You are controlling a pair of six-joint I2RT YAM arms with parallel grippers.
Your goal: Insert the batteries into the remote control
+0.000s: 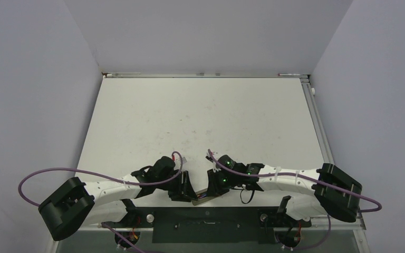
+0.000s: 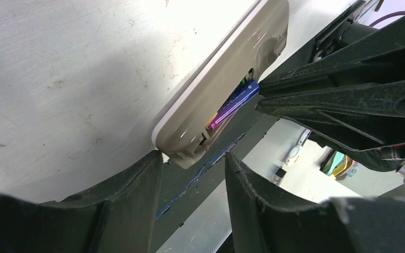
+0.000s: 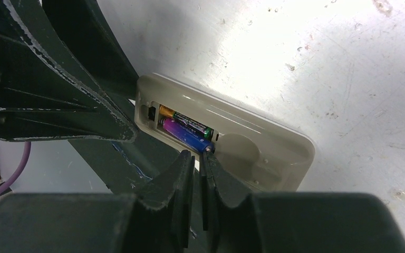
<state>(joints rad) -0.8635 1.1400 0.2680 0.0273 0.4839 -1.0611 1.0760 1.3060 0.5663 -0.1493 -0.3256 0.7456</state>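
- Remote control [image 3: 263, 153] is lying back-up at the near edge of the table [image 3: 321, 63], centre, between both grippers, with the battery recess [image 3: 154, 112] exposed.
- Gold-ended battery [image 3: 190, 122] and purple-blue battery [image 3: 187, 136] are sitting side by side in the recess. The purple-blue one is looking slightly proud at its right end.
- Right gripper [image 3: 198, 154] is pinched together on nothing, tips touching the purple-blue battery's right end.
- Step in hand, judging by that: seating this cell. It should be pressing down and leftward into the contact, and lightly, or the remote risks skidding off the edge.
- Left gripper [image 2: 194, 158] is straddling the remote's left end, fingers apart. Can't tell if it is clamping.
- Both arms are reaching inward low, elbows out, wrists angling toward each other.
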